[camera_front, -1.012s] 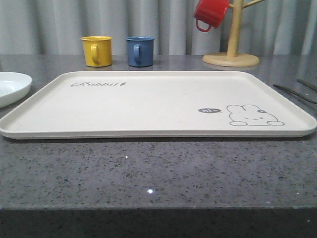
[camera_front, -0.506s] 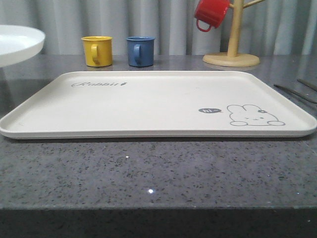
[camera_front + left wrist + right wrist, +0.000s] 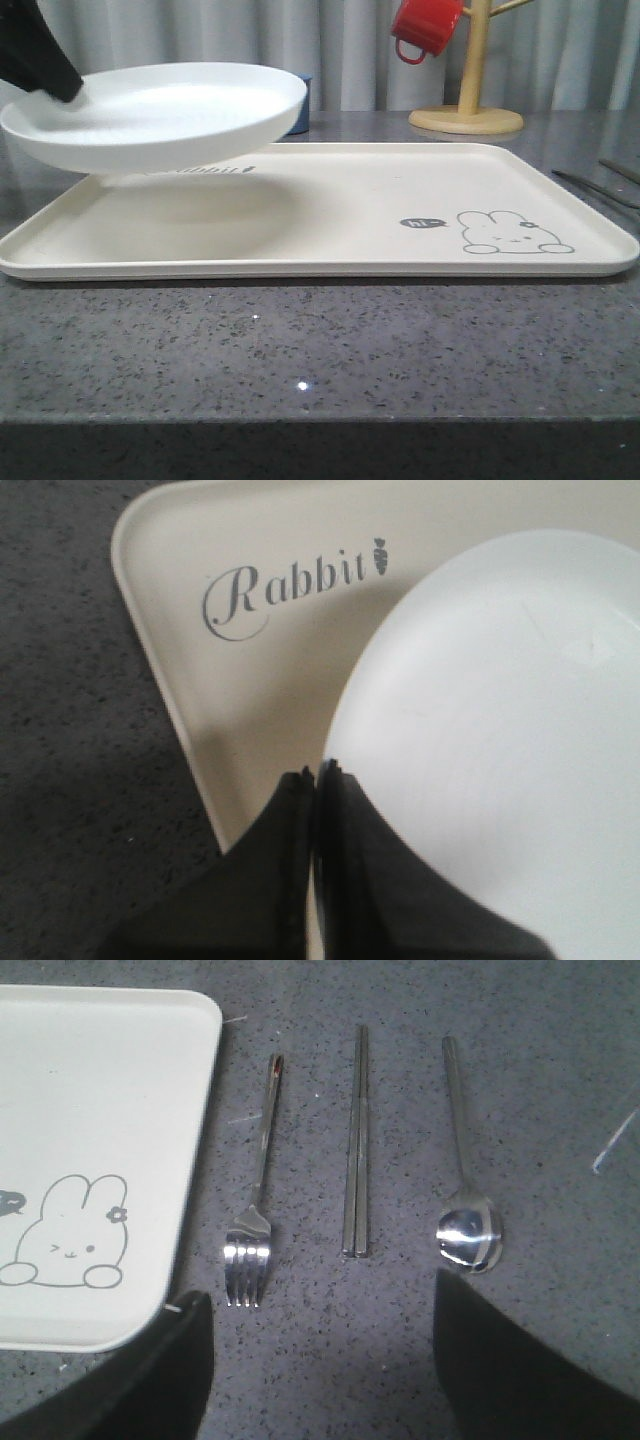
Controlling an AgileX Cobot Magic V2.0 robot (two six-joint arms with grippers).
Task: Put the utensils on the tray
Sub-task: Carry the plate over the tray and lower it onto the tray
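The tray (image 3: 330, 215) lies flat on the grey stone counter (image 3: 300, 350), its low rim unbroken and its right half bare around the rabbit drawing (image 3: 515, 233).

Left gripper (image 3: 312, 780): jaws pressed together on the rim of the white plate (image 3: 160, 112). The plate is held clear of the tray surface, above the tray's left half, and casts a shadow there. In the front view it covers part of the "Rabbit" lettering (image 3: 285, 585) and most of the blue mug (image 3: 300, 105) behind the tray.

Right gripper (image 3: 320, 1305): fingers spread wide, holding nothing, hovering over the counter beside the tray's right edge.

The utensils lie on the counter off the tray's right side, parallel and apart. The fork (image 3: 255, 1200) is nearest the tray rim, the chopsticks (image 3: 356, 1150) come next, and the spoon (image 3: 465, 1190) is farthest out.

Change from half a second ago: the plate was at the far left, outside the tray outline; it is now over the tray. The yellow mug is no longer visible.
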